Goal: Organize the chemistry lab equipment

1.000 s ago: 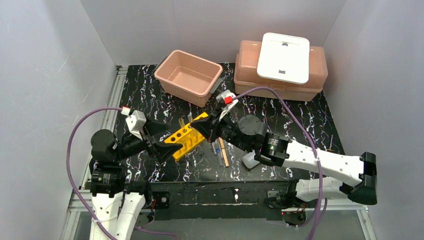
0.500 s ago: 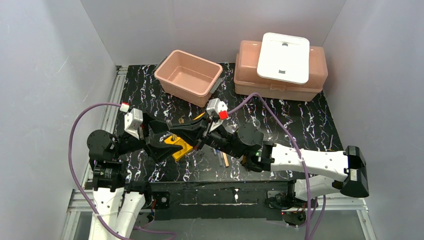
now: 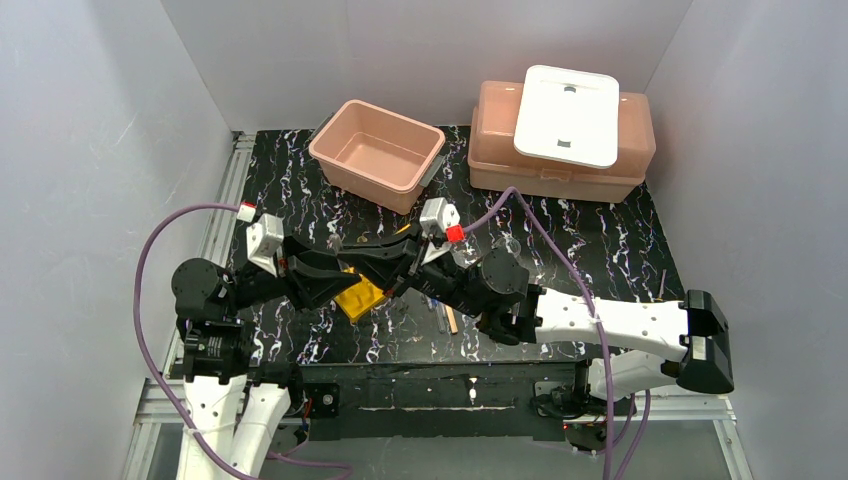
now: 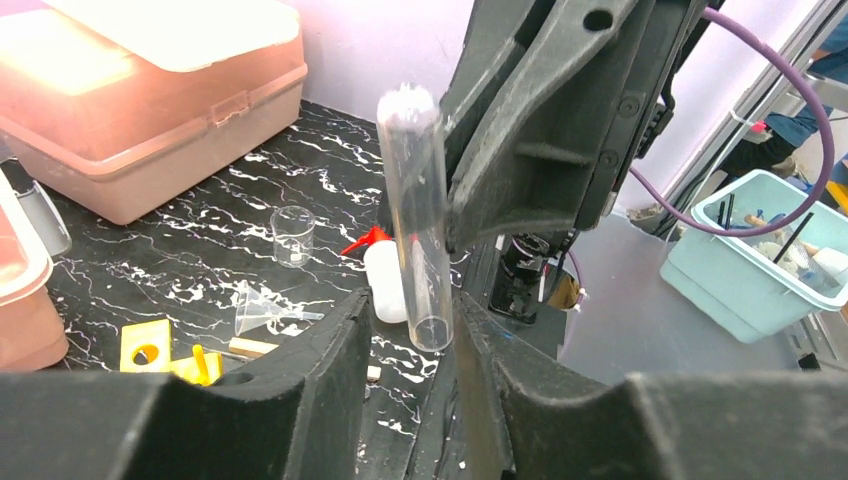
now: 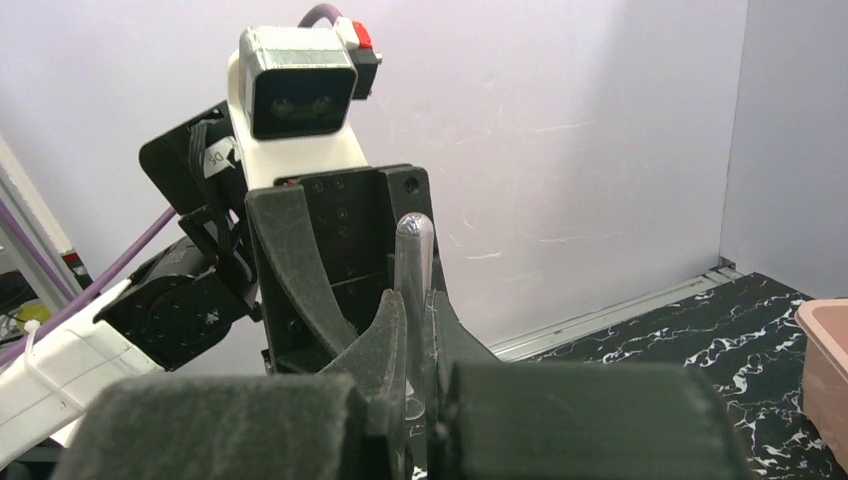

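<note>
My right gripper (image 5: 412,300) is shut on a clear glass tube (image 5: 414,250), which stands upright with its rounded end on top. My left gripper (image 4: 412,305) reaches around the same tube (image 4: 415,220); its jaws are narrow but open, with a gap on the left side. In the top view the left gripper (image 3: 345,268) and the right gripper (image 3: 385,262) meet above the yellow rack (image 3: 358,297), mostly hiding it. On the table behind lie a small beaker (image 4: 292,235), a white squeeze bottle (image 4: 385,285) with a red nozzle, and a wooden stick (image 3: 450,318).
An open pink tub (image 3: 377,152) stands at the back centre. At the back right is a lidded pink tub (image 3: 600,165) with a white lid (image 3: 567,115) on top. A clear funnel (image 4: 262,312) lies near the rack.
The right arm has carried the tube leftwards to the left gripper. The left jaws have narrowed from wide open to close around the tube.
</note>
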